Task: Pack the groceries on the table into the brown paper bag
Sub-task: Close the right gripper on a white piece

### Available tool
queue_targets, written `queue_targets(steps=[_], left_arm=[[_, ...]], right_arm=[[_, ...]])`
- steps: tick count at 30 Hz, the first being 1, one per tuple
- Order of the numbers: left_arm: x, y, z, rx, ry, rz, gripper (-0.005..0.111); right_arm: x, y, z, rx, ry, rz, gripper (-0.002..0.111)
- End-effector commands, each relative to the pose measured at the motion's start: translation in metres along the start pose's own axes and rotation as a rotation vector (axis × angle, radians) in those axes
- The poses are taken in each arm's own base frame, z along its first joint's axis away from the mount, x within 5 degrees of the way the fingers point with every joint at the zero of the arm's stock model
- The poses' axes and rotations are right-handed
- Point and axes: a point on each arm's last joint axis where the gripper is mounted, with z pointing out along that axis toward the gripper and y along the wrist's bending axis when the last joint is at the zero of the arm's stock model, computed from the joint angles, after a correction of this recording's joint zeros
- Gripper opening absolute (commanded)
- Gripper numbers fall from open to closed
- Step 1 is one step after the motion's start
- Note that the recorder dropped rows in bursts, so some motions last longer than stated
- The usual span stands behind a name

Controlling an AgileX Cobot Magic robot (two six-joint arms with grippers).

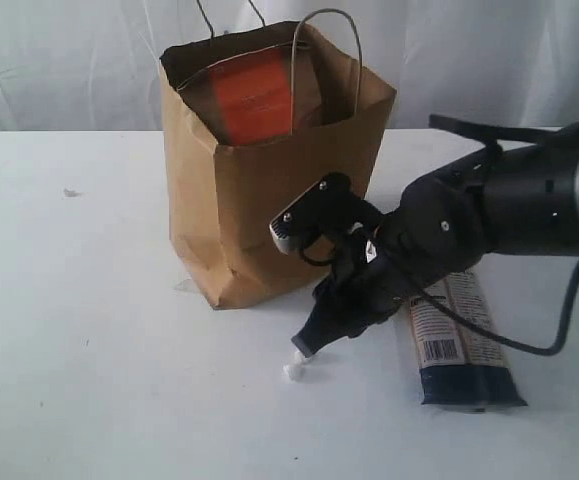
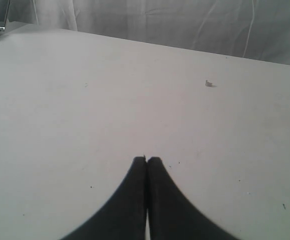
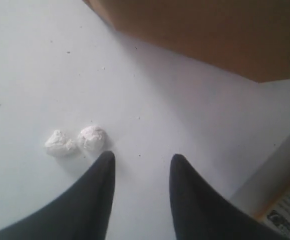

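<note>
Currently right end effector (image 3: 142, 157) hangs spread and empty by the brown paper bag (image 1: 269, 200); left end effector (image 2: 147, 160) is closed.

Two white crumbs (image 3: 92, 137) lie side by side, pale curtain (image 1: 59, 60) behind.

Exterior camera faces the brown paper bag (image 1: 259, 210) frontally; the right wrist camera, low and close, shares it beyond its fingers (image 3: 92, 200).

The robot's right arm (image 1: 499, 205) is matt black with rounded joint housings, a thin black cable (image 1: 529, 350) beneath and a grey-faced camera block (image 1: 287, 228) at the wrist. The right end effector (image 3: 140, 162) and left end effector (image 2: 146, 160) share smooth black tapering fingers.
</note>
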Motion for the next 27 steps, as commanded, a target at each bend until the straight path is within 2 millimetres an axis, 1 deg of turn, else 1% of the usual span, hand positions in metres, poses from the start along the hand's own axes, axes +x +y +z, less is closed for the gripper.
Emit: queue_targets(steps=[1, 4, 9, 14, 27], left_arm=[[0.001, 0.0, 0.0, 0.002, -0.004, 0.003, 0.0], [0.001, 0.0, 0.0, 0.002, -0.004, 0.003, 0.0], [0.001, 0.0, 0.0, 0.002, -0.004, 0.003, 0.0], [0.001, 0.0, 0.0, 0.002, -0.004, 0.003, 0.0], [0.001, 0.0, 0.0, 0.002, -0.004, 0.003, 0.0]], right_arm=[[0.003, 0.001, 0.021, -0.008, 0.002, 0.03, 0.036], [0.002, 0.002, 0.032, -0.016, -0.021, 0.077, 0.036], [0.006, 0.005, 0.044, -0.043, 0.001, 0.165, 0.036], [0.011, 0.005, 0.058, -0.042, 0.021, 0.168, 0.036], [0.011, 0.005, 0.059, -0.043, 0.028, 0.168, 0.036]])
